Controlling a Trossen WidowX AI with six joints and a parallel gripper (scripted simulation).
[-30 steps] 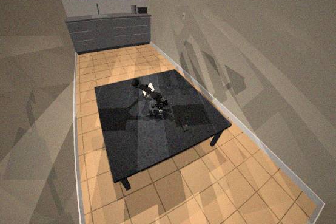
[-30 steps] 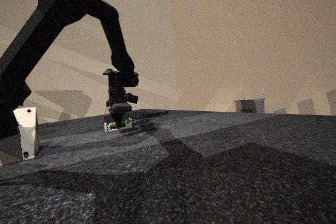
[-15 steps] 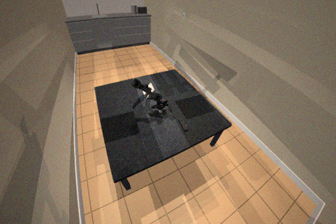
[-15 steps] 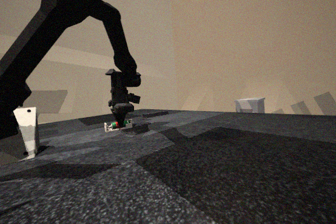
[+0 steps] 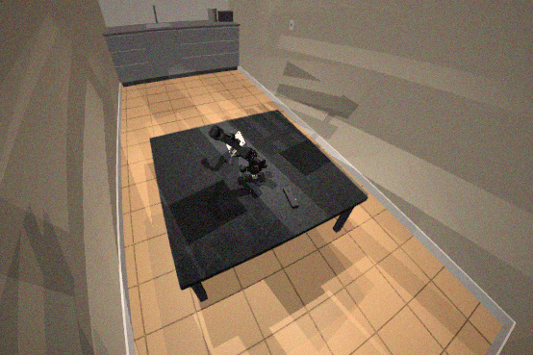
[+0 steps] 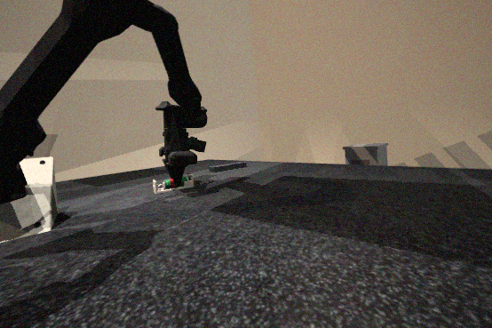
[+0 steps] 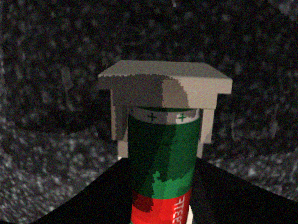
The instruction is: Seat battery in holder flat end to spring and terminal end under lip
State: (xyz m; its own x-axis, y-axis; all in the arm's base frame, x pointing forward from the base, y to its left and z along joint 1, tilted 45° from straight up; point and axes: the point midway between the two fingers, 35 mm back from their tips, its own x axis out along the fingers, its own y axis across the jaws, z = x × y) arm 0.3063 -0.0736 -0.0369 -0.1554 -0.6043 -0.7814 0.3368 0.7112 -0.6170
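The green and red battery [image 6: 172, 181] [image 7: 162, 140] lies lengthwise in the pale holder [image 6: 154, 186] [image 7: 202, 91]. In the wrist view its plus-marked end reaches under the lip and the terminal tip is hidden. It looks straight between the side walls; whether it lies fully flat I cannot tell. In the exterior view a pale coil shows at the holder's left end, by the battery's other end; contact there is too small to tell. My gripper [image 5: 255, 174] [image 6: 178, 182] [image 7: 158, 167] points down, shut on the battery's middle, a black finger along each side.
A dark bar [image 5: 291, 197] [image 6: 227, 166] lies on the black table [image 5: 262, 123] beyond the holder in the exterior view. A white bracket [image 5: 239, 139] [image 6: 40, 173] stands by the arm's base. Shadow patches cross the table.
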